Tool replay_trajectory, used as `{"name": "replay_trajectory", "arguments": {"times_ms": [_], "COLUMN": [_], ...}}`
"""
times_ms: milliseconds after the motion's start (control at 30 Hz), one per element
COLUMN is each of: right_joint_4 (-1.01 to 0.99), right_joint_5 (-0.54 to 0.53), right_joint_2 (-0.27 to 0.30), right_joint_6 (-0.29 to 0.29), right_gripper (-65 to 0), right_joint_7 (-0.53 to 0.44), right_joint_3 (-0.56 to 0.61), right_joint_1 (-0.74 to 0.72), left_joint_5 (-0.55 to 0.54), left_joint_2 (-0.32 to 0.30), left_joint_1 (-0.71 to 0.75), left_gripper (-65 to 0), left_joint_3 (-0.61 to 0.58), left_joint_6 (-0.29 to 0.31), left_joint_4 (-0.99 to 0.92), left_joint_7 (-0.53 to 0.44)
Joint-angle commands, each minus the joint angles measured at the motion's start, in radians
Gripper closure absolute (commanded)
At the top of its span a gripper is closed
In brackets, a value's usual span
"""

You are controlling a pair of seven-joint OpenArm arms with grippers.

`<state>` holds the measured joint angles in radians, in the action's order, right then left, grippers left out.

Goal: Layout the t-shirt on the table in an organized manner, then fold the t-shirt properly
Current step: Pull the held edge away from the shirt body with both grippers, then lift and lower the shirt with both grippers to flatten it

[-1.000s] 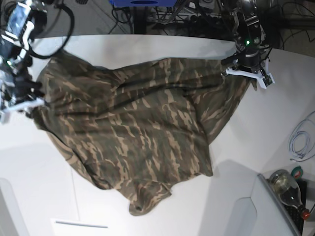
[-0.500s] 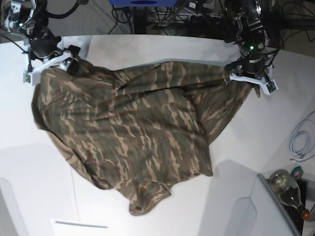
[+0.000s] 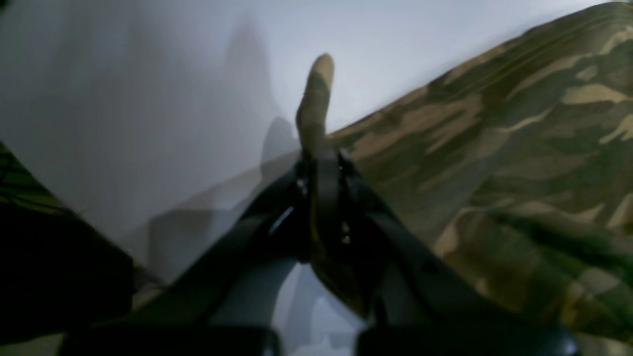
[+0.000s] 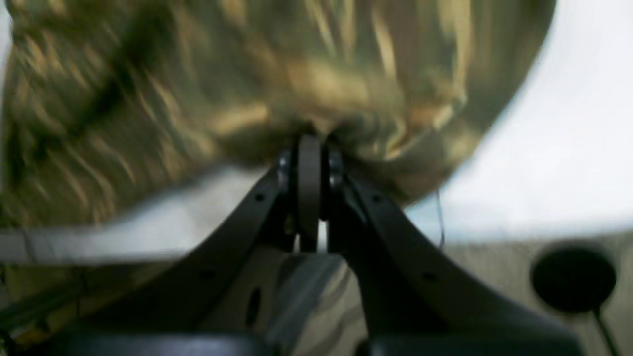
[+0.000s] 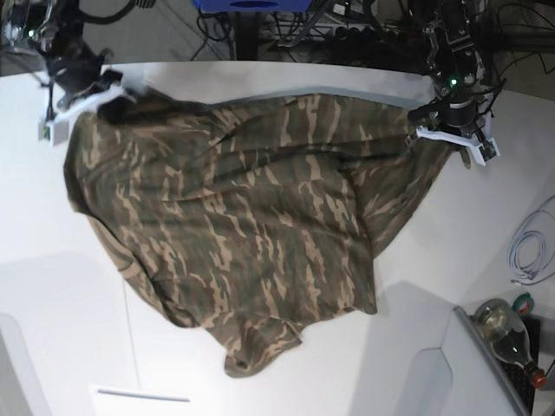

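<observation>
Your left gripper is clenched on an edge of the camouflage t-shirt, with a small tongue of cloth poking up past its closed jaws and the rest of the shirt running away from it across the white table. Your right gripper is likewise pinched tight on a bunched fold at the shirt's opposite corner. The shirt lies stretched between the two grippers along the table's far edge, its wrinkled body trailing toward the table's near side.
</observation>
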<state>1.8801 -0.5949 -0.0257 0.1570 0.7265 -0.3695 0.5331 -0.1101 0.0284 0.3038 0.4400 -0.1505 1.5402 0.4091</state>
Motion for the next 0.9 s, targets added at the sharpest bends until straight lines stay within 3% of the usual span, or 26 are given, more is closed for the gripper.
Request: {"name": "replay_trajectory", "arguments": {"times_ms": [0,133,267,400,500,600,700,867], "right_joint_4": [0.028,-0.029,-0.253,-0.526,-0.621,-0.623,-0.557,-0.34], "right_joint_5": [-0.015,-0.015,-0.015,-0.015,-0.015,-0.017,-0.017,-0.017], "right_joint_2": [0.025,0.134,0.278,0.444,0.556,0.64,0.702,0.801], "right_joint_6": [0.0,-0.032,-0.037,-0.035,-0.035,-0.035,-0.035,-0.035], "right_gripper": [-0.6,-0.6,-0.6,-0.6,-0.6,-0.6,-0.6,-0.6], "right_joint_7": [-0.02,0.049,0.098,0.077,-0.008,-0.068,-0.075,-0.077], "right_joint_3": [-0.003,0.005,0.011,0.103,0.209,0.309,0.343,0.341], "right_joint_1": [-0.043,-0.282,-0.626,-0.968,-1.146,-1.29,-1.395,-1.419], "left_joint_5": [0.005,0.045,0.172,0.203,0.203,0.203,0.2,0.201], "left_joint_2": [-0.003,-0.052,-0.049,-0.009,0.025,0.074,0.1,0.097], "left_joint_1": [-0.028,-0.151,-0.406,-0.74,-0.971,-1.188,-1.331,-1.377], "left_gripper": [0.0,0.0,0.0,0.0,0.0,0.0,0.0,0.0], "left_joint_3": [-0.033,-0.205,-0.35,-0.438,-0.479,-0.498,-0.493,-0.491], "left_joint_6": [0.002,-0.002,-0.002,-0.002,-0.002,-0.002,-0.002,-0.002], "left_joint_4": [0.027,0.036,-0.051,-0.251,-0.407,-0.516,-0.493,-0.258], "left_joint_7": [-0.019,-0.016,0.046,0.104,0.1,0.098,0.098,0.107]}}
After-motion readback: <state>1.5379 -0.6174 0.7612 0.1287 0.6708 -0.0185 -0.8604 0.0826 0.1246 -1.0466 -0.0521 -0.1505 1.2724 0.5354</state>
